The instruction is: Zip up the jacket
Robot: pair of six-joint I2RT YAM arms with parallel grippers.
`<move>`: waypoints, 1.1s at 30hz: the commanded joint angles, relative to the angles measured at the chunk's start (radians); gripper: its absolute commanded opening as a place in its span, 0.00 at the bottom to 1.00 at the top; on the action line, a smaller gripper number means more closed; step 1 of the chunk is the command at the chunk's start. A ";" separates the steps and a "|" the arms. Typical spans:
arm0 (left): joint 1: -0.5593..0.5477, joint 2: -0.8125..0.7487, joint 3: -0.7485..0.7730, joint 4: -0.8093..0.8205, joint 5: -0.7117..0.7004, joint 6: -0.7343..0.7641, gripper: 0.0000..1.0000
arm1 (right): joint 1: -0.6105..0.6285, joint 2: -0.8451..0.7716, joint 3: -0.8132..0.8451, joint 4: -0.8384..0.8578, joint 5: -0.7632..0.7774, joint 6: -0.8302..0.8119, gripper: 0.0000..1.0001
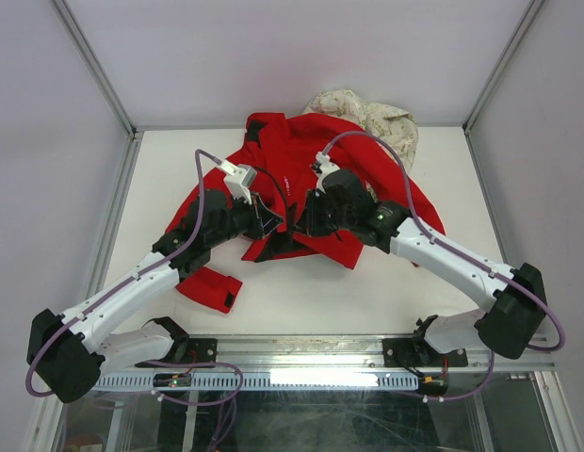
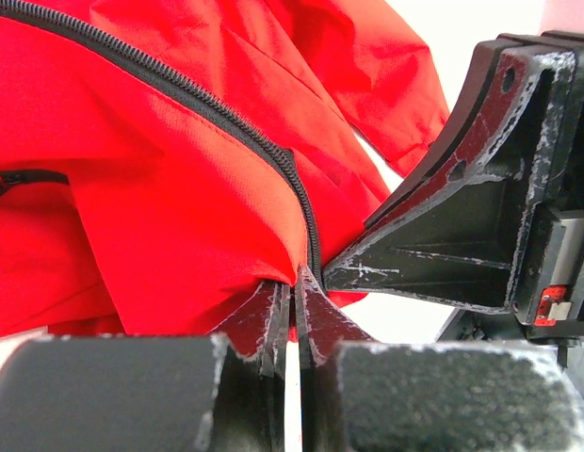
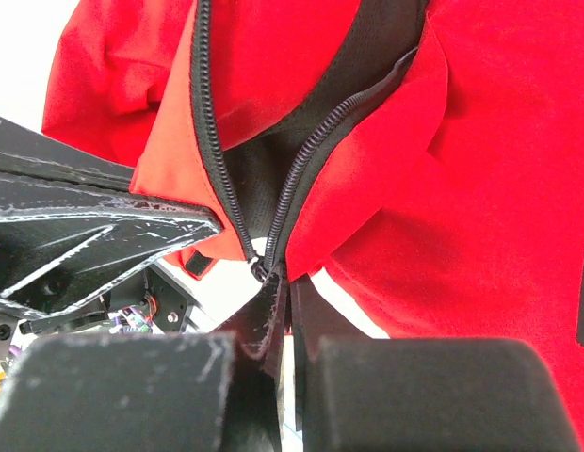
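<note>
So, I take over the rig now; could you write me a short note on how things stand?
The left pincer is shut on the bottom edge of the jacket, where one row of the zipper ends.
The right pincer is shut beside it, where both rows meet.
The jacket lies on the table, with a cream garment behind it.
Done: lower zipper end gripped.
Left: rows are apart above; slider not clearly visible; zip upward.
</note>
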 commanded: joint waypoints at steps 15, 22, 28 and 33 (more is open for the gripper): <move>-0.009 -0.039 -0.039 0.050 0.012 -0.023 0.00 | -0.029 -0.075 -0.056 0.186 -0.044 0.060 0.00; -0.007 -0.072 -0.069 0.066 0.010 -0.054 0.00 | -0.052 -0.096 -0.100 0.230 -0.081 0.075 0.00; -0.009 -0.093 -0.062 0.080 -0.033 -0.072 0.00 | -0.051 -0.093 -0.101 0.191 -0.092 0.072 0.00; -0.008 -0.078 -0.058 0.119 -0.022 -0.085 0.00 | -0.050 -0.098 -0.118 0.224 -0.114 0.083 0.00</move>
